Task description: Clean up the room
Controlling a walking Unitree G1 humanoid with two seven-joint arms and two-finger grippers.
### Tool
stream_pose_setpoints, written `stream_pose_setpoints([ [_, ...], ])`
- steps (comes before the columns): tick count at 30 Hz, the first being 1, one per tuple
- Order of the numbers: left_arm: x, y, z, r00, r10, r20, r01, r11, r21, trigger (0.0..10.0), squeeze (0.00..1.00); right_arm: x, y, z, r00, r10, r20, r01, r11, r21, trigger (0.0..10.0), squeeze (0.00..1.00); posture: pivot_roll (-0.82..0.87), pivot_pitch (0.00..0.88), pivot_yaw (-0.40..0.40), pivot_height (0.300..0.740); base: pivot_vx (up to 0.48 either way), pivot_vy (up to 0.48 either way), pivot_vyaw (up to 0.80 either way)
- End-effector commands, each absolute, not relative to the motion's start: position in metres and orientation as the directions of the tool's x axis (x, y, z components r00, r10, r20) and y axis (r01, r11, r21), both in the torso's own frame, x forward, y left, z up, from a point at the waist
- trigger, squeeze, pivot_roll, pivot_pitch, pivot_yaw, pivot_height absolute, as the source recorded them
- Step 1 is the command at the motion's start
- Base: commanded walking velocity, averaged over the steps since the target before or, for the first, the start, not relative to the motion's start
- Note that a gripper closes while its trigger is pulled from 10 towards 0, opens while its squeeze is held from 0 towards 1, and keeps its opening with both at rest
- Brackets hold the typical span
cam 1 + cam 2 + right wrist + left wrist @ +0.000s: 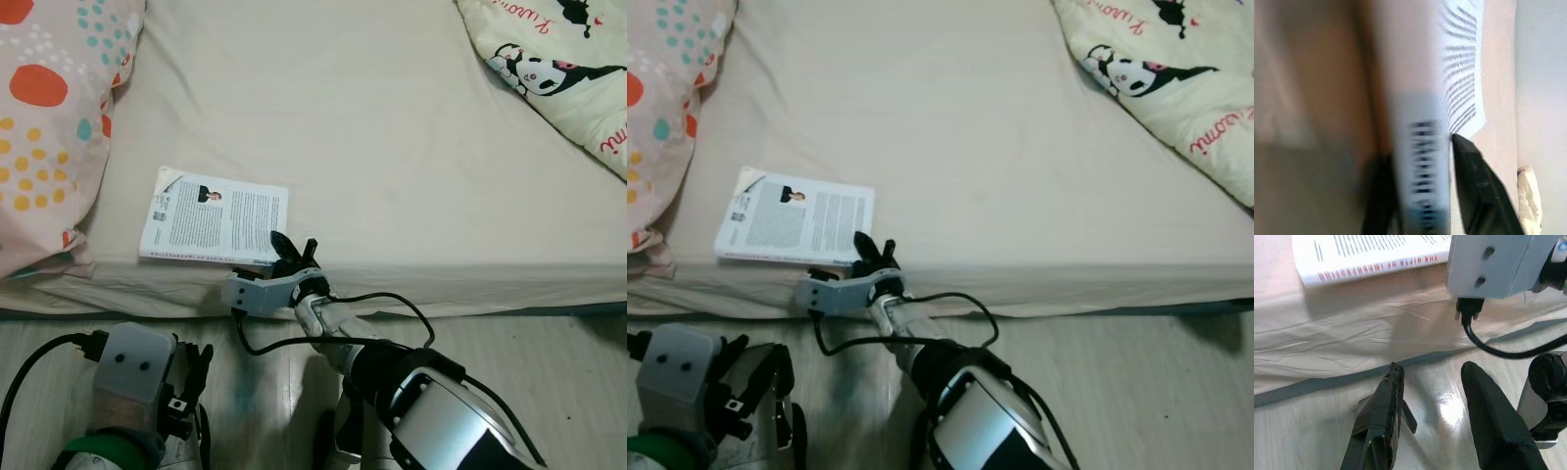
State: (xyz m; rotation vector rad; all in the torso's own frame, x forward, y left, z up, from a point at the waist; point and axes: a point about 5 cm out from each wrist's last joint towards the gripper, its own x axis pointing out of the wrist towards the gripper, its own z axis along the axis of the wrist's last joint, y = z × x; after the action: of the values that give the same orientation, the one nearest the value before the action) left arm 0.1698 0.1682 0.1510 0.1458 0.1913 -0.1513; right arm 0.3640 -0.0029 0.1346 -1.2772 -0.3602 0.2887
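Note:
A white paperback book with printed text on its cover lies flat at the near edge of the beige bed, left of centre. My right gripper reaches up from the floor side to the book's near right corner. In the right wrist view the book's edge fills the gap between the two black fingers, one above the cover and one below, but the gripper is not shut on the book. My left gripper hangs low over the wooden floor in front of the bed, open, holding nothing.
A pillow with coloured dots lies on the bed just left of the book. A cartoon-print quilt covers the far right corner. A black cable loops off my right wrist. Pale wooden floor runs along the bed's front.

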Motion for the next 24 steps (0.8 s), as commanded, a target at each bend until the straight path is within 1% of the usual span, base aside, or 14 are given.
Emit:
stream_pose_setpoints([
  [1,0.166,0.166,0.149,0.966,-0.137,-0.220,0.167,0.978,0.122,10.0,0.00,0.364,-0.009,0.130,0.924,0.371,0.094,-0.020,0.293,-0.956,10.0,1.00,0.35,0.434,-0.096,0.575,0.000,0.000,0.00],
  [2,0.166,0.165,0.148,0.966,-0.138,-0.220,0.168,0.979,0.120,10.0,0.00,0.367,-0.009,0.137,0.926,0.355,0.127,-0.018,0.377,-0.926,10.0,1.00,0.35,0.428,-0.095,0.575,0.000,0.000,0.00],
  [3,0.166,0.165,0.148,0.966,-0.138,-0.220,0.168,0.979,0.120,10.0,0.00,0.367,-0.009,0.137,0.926,0.355,0.127,-0.018,0.377,-0.926,10.0,1.00,0.35,0.428,-0.095,0.575,0.000,0.000,0.00],
  [4,0.167,0.165,0.148,0.965,-0.140,-0.220,0.168,0.979,0.119,10.0,0.00,0.368,-0.009,0.142,0.927,0.344,0.147,-0.018,0.434,-0.901,10.0,1.00,0.34,0.421,-0.095,0.575,0.000,0.000,0.00],
  [5,0.170,0.164,0.147,0.966,-0.144,-0.216,0.172,0.978,0.118,10.0,0.00,0.368,-0.004,0.144,0.924,0.362,0.122,-0.083,0.503,-0.860,10.0,0.00,0.33,0.408,-0.095,0.575,0.000,0.000,0.00],
  [6,0.170,0.164,0.147,0.966,-0.144,-0.216,0.172,0.978,0.118,10.0,0.00,0.368,-0.004,0.144,0.924,0.362,0.122,-0.083,0.503,-0.860,10.0,0.00,0.33,0.408,-0.095,0.575,0.000,0.000,0.00],
  [8,0.176,0.164,0.148,0.968,-0.149,-0.203,0.176,0.977,0.120,10.0,0.00,0.365,0.004,0.143,0.902,0.430,0.034,-0.244,0.573,-0.782,10.0,0.00,0.32,0.396,-0.097,0.575,0.000,0.000,0.00],
  [9,0.180,0.164,0.148,0.969,-0.151,-0.195,0.177,0.977,0.121,10.0,0.00,0.363,0.007,0.137,0.874,0.483,-0.052,-0.354,0.560,-0.749,10.0,0.00,0.30,0.378,-0.100,0.575,0.000,0.000,0.00],
  [10,0.184,0.164,0.148,0.970,-0.153,-0.187,0.178,0.977,0.121,10.0,0.00,0.360,0.006,0.128,0.839,0.526,-0.143,-0.444,0.508,-0.738,10.0,0.00,0.29,0.363,-0.105,0.575,0.000,0.000,0.00],
  [11,0.184,0.164,0.148,0.970,-0.153,-0.187,0.178,0.977,0.121,10.0,0.00,0.360,0.006,0.128,0.839,0.526,-0.143,-0.444,0.508,-0.738,10.0,0.00,0.29,0.363,-0.105,0.575,0.000,0.000,0.00],
  [13,0.191,0.163,0.149,0.972,-0.160,-0.171,0.181,0.976,0.120,10.0,0.00,0.354,-0.002,0.110,0.756,0.585,-0.294,-0.581,0.394,-0.712,10.0,0.00,0.28,0.351,-0.108,0.575,0.000,0.000,0.00],
  [15,0.193,0.162,0.150,0.973,-0.162,-0.165,0.183,0.976,0.120,10.0,0.00,0.352,-0.007,0.104,0.730,0.594,-0.338,-0.615,0.355,-0.704,10.0,0.00,0.28,0.351,-0.108,0.575,0.000,0.000,0.00],
  [18,0.202,0.162,0.148,0.974,-0.162,-0.157,0.182,0.976,0.120,10.0,0.00,0.348,-0.034,0.086,0.676,0.604,-0.422,-0.693,0.326,-0.643,10.0,0.00,0.25,0.327,-0.110,0.575,0.000,0.000,0.00],
  [24,0.223,0.167,0.143,0.974,-0.164,-0.157,0.187,0.972,0.140,10.0,0.00,0.361,-0.065,0.101,0.790,0.558,-0.253,-0.582,0.556,-0.593,10.0,0.00,0.21,0.306,-0.101,0.575,0.000,0.000,0.00],
])
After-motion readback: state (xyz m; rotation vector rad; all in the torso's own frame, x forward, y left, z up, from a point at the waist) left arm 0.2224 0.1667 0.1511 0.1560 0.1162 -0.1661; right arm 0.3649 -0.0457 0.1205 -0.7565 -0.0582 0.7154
